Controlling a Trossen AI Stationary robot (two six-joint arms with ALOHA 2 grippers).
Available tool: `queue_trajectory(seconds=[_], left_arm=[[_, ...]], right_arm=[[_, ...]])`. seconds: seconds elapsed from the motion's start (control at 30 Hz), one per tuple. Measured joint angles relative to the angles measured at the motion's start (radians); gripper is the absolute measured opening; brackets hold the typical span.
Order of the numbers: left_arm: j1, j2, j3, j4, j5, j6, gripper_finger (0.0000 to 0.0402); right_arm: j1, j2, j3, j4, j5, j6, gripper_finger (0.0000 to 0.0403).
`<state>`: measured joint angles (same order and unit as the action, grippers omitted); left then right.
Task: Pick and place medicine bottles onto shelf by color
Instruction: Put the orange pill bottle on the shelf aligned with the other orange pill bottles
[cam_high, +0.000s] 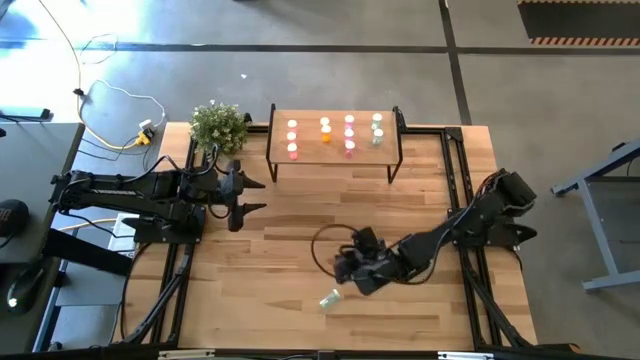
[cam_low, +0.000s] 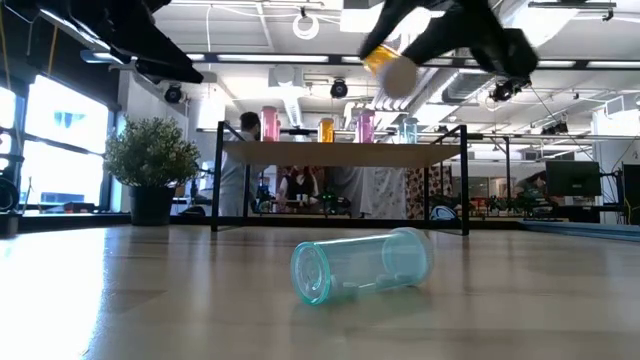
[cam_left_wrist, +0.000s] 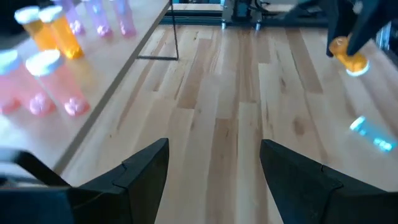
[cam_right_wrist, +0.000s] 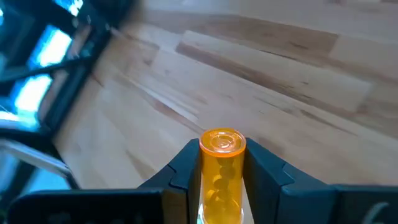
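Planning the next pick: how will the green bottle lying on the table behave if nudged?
The green bottle lies on its side on the smooth table, so it would probably roll. It looks clear and empty, so likely light and easily knocked away. Its round wall may slip unless gripped squarely.

high: straight down | low: tabletop level, facing shelf (cam_low: 340, 153); both share lying green bottle (cam_low: 362, 265)
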<state>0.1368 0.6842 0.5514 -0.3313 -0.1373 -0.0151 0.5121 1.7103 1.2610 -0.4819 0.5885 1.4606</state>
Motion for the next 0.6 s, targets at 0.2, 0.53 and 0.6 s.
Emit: queue_trajectory(seconds=[0.2, 0.53, 0.6], left_arm=[[0.0, 0.0, 0.0, 0.0, 0.039, 0.13, 0.0241], [-0.015, 0.0, 0.0, 0.001, 0.145, 0.264, 0.0241], [-0.034, 0.0, 0.0, 0.009, 0.158, 0.293, 0.0241]], right_arm=[[-0.101, 0.0, 0.0, 0.179, -0.123, 0.027, 0.0083], [-0.271, 0.0, 0.0, 0.45, -0.382, 0.132, 0.0083], [-0.297, 0.0, 0.0, 0.471, -0.423, 0.174, 0.0083]])
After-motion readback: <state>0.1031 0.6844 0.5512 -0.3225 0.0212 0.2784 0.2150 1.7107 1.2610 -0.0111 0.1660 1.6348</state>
